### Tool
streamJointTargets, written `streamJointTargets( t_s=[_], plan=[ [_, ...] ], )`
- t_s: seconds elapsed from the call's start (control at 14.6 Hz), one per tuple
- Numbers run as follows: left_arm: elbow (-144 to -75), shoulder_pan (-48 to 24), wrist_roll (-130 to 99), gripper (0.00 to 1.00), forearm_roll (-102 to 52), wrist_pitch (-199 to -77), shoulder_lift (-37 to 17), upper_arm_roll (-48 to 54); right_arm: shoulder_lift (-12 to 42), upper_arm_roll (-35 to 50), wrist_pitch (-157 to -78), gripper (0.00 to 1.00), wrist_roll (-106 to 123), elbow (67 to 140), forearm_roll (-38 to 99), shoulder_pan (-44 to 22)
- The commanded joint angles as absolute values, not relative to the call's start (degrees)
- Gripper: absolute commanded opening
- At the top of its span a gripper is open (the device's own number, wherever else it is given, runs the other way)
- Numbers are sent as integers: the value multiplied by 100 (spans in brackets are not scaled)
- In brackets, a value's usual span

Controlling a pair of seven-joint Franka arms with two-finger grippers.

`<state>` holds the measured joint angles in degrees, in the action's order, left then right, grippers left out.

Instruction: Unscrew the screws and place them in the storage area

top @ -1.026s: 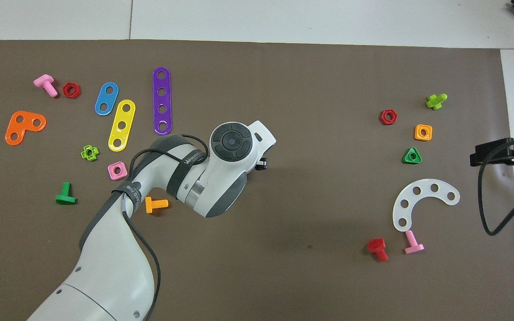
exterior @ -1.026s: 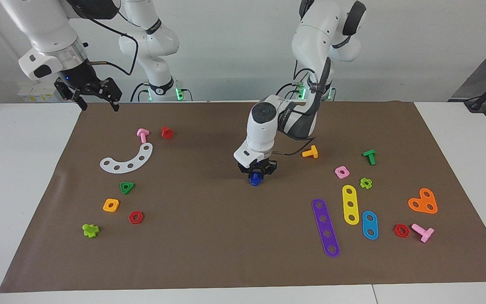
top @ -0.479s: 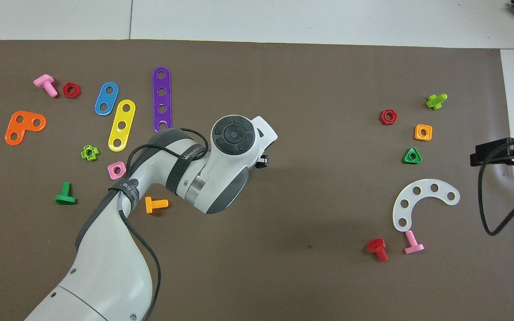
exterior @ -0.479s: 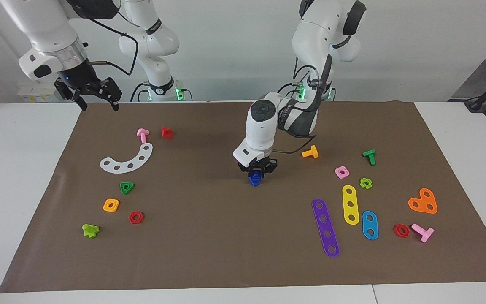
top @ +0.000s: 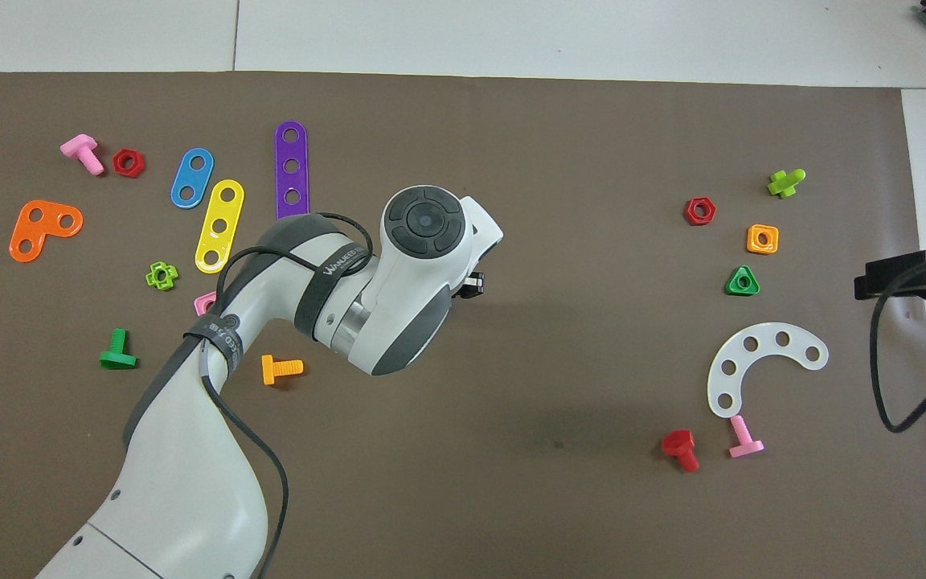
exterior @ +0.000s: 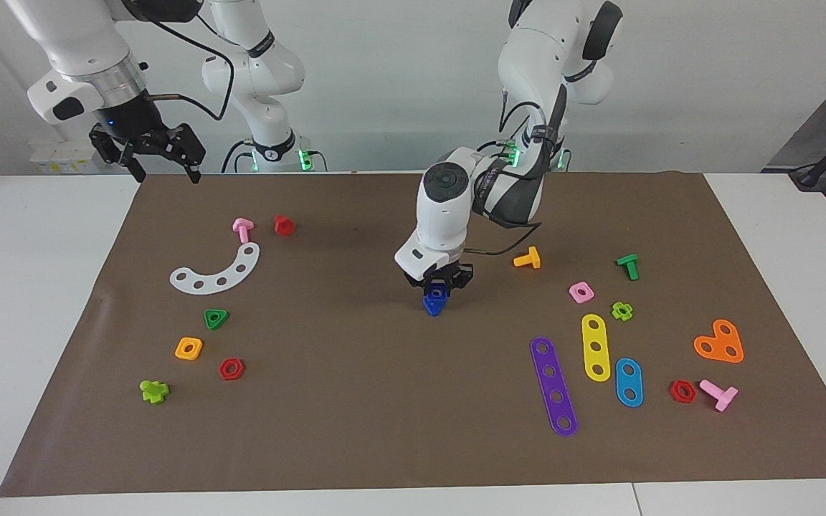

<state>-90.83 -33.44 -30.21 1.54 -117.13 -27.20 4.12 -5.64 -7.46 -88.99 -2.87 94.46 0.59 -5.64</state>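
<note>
The dark-blue screw [exterior: 436,301], a bolt with a triangular head and a square nut on its shaft, hangs in my left gripper [exterior: 438,288]. The gripper is shut on it and holds it just above the middle of the brown mat [exterior: 355,416], head down. In the overhead view the left hand covers the screw, and only a dark bit of the left gripper [top: 473,283] shows. My right gripper [exterior: 162,166] is open and empty, raised over the mat's edge at the right arm's end. It also shows in the overhead view [top: 909,276].
At the right arm's end lie a white curved strip [exterior: 216,271], a pink bolt [exterior: 242,228], a red bolt [exterior: 283,224], a green triangular nut [exterior: 216,318] and other nuts. At the left arm's end lie an orange bolt [exterior: 527,259], coloured strips [exterior: 553,385], nuts and bolts.
My left gripper has lifted slightly with the blue screw and turned a little. My right gripper has risen slightly.
</note>
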Motion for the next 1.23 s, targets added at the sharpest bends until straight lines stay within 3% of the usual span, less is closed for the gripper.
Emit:
streamJointTargets(
  t_s=[0.0,0.27,0.68,1.16],
  plan=[
    [-8868,-3209,-2971,35,-9,-11470,-2628,360,-694,-729,-9297,100,-140,9641,62,-527],
    [-8956,-2805,-2472,35,-18,-11478,-2514,352,-677,-721,-9360,100,-193,9642,35,-545],
    [-9816,-1751,-724,35,-26,-11855,-2242,360,-607,-686,-9290,100,-202,9642,26,-589],
    [-11021,-1204,342,42,-26,-12577,-1864,352,43,-624,-10194,100,-1625,9580,123,-1853]
  ],
)
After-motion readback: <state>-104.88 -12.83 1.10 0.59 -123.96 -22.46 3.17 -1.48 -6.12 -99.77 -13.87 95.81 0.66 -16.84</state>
